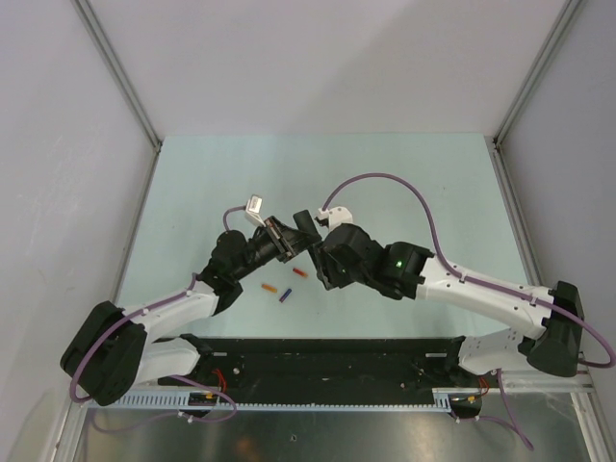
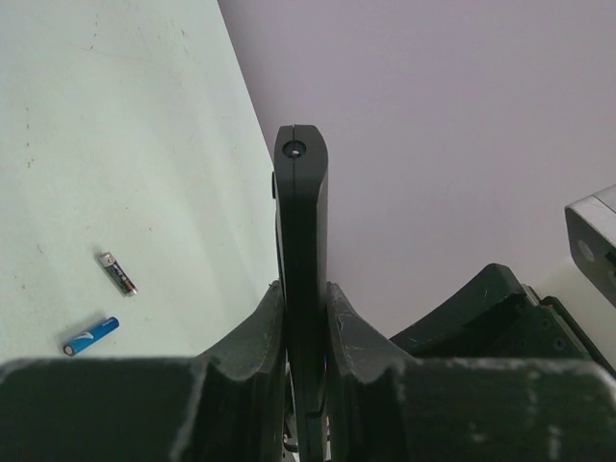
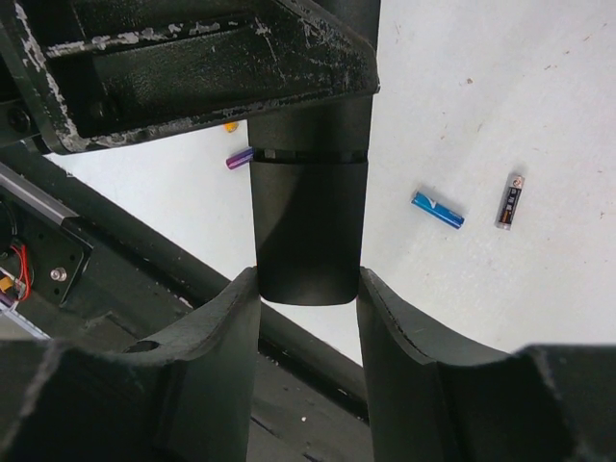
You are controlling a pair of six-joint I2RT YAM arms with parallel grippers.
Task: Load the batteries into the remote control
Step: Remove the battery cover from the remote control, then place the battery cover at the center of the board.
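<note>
The remote control (image 2: 300,221) is a slim black bar held off the table, edge-on in the left wrist view. My left gripper (image 2: 303,289) is shut on its flat faces. In the right wrist view the remote's end (image 3: 308,231) sits between my right gripper's (image 3: 308,279) fingertips, which touch both its sides. A seam crosses the remote above that end. A blue battery (image 3: 437,209) and a dark grey battery (image 3: 509,201) lie on the table beyond; both also show in the left wrist view, blue (image 2: 90,336) and grey (image 2: 118,273). Purple (image 1: 285,295), orange (image 1: 270,287) and red (image 1: 299,272) batteries lie below the grippers.
The pale green table (image 1: 404,173) is walled by grey panels with metal posts (image 1: 125,77). A black rail (image 1: 327,351) runs along the near edge between the arm bases. The two arms meet at the table's middle (image 1: 308,241).
</note>
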